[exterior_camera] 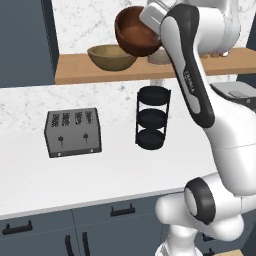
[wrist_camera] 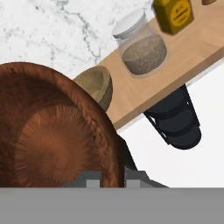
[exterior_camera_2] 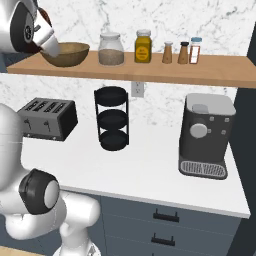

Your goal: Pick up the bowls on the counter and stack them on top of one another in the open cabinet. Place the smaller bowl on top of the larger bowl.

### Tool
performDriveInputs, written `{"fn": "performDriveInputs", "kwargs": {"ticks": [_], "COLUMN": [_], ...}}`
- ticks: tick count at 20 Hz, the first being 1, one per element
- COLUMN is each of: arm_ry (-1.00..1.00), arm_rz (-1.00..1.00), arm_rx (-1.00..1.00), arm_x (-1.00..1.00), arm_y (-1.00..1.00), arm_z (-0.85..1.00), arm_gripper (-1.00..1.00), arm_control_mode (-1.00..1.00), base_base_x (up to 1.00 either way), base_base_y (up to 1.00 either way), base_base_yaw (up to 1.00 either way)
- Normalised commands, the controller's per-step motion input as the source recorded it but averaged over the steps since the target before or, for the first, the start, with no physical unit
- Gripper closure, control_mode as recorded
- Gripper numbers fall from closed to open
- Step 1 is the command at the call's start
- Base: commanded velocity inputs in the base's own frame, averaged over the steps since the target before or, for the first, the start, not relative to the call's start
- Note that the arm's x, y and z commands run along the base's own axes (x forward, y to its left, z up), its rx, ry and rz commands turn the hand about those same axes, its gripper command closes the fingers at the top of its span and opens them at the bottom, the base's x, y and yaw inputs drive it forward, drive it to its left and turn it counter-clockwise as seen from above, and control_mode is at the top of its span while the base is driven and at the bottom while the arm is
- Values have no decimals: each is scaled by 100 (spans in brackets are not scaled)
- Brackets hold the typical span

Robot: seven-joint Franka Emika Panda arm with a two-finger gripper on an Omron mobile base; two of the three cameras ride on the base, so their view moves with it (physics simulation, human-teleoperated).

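The smaller bowl (exterior_camera: pixel 134 32), dark reddish-brown, hangs tilted in the air in front of the open cabinet (exterior_camera: pixel 75 71). My gripper (wrist_camera: pixel 111 178) is shut on its rim. In the hand view the smaller bowl (wrist_camera: pixel 52 131) takes up the left side, with its inside facing the camera. The larger bowl (exterior_camera: pixel 111 56), light tan, stands upright on the shelf board, just left of and below the held one. It shows again as the larger bowl (exterior_camera_2: pixel 66 53) beside my hand, and as the larger bowl (wrist_camera: pixel 97 85) behind the dark rim.
On the shelf board to the right of the tan bowl stand a glass jar (exterior_camera_2: pixel 111 49), a yellow bottle (exterior_camera_2: pixel 143 46) and small shakers (exterior_camera_2: pixel 183 52). The counter (exterior_camera: pixel 115 170) carries a toaster (exterior_camera: pixel 72 132), a black three-tier rack (exterior_camera: pixel 151 117) and a coffee machine (exterior_camera_2: pixel 205 135).
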Motion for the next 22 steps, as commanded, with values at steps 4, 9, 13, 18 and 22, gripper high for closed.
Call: {"fn": "performDriveInputs", "kwargs": {"ticks": [4,9,13,18,22], "arm_ry": [19,10,0,0,0], "arm_rz": [0,0,0,-5,-9], "arm_rx": [-6,-5,-2,-4,-3], "arm_x": [70,65,21,9,0], "arm_y": [10,17,1,0,0], "arm_z": [0,-9,-33,-32,-16], "arm_gripper": [100,100,100,100,100], "arm_control_mode": [-100,-100,-100,-100,-100], "base_base_x": [0,0,0,0,0], "base_base_y": [0,0,0,0,0], "base_base_yaw": [0,0,0,0,0]}}
